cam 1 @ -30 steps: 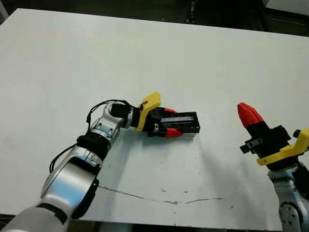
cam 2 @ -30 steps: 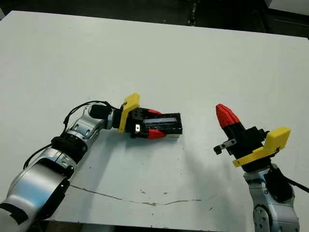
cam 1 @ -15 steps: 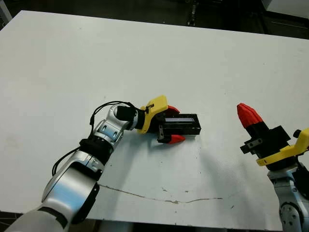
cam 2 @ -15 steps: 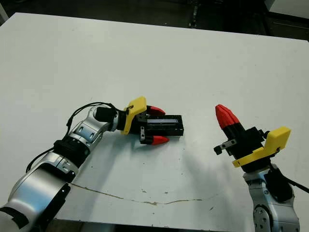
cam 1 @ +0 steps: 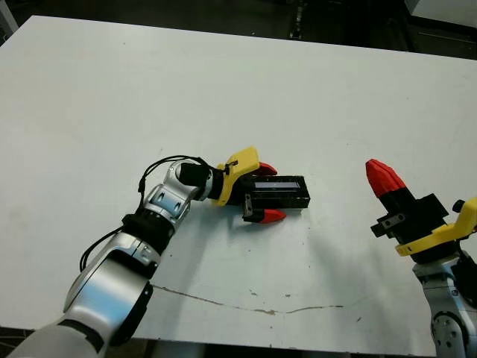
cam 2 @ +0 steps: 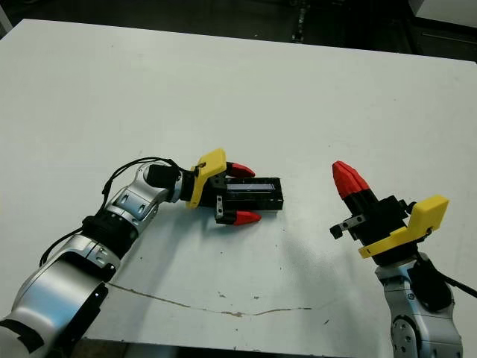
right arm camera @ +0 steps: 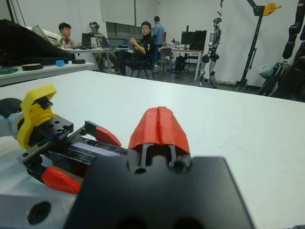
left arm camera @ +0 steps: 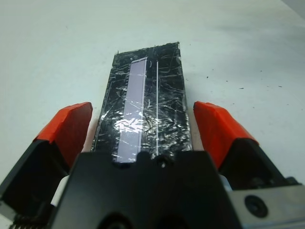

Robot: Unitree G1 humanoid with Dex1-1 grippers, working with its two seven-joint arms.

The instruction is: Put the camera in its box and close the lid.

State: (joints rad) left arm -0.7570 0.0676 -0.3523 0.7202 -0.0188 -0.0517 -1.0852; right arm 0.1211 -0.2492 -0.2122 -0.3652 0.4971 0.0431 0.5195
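My left arm lay stretched low across the white table, its left gripper spread around the flat glossy black lid near the table's middle, red fingers clear of its sides. The right gripper stood well apart, fingers pressed together. I could read no lettering on the lid's pale stripe.

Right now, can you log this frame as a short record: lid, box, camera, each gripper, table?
lid: black slab with pale stripe, lying flat on the box
box: under the lid, mostly hidden
camera: not visible
left gripper: open, one finger on each side of the lid, not touching
right gripper: shut, empty, apart on the right
table: white
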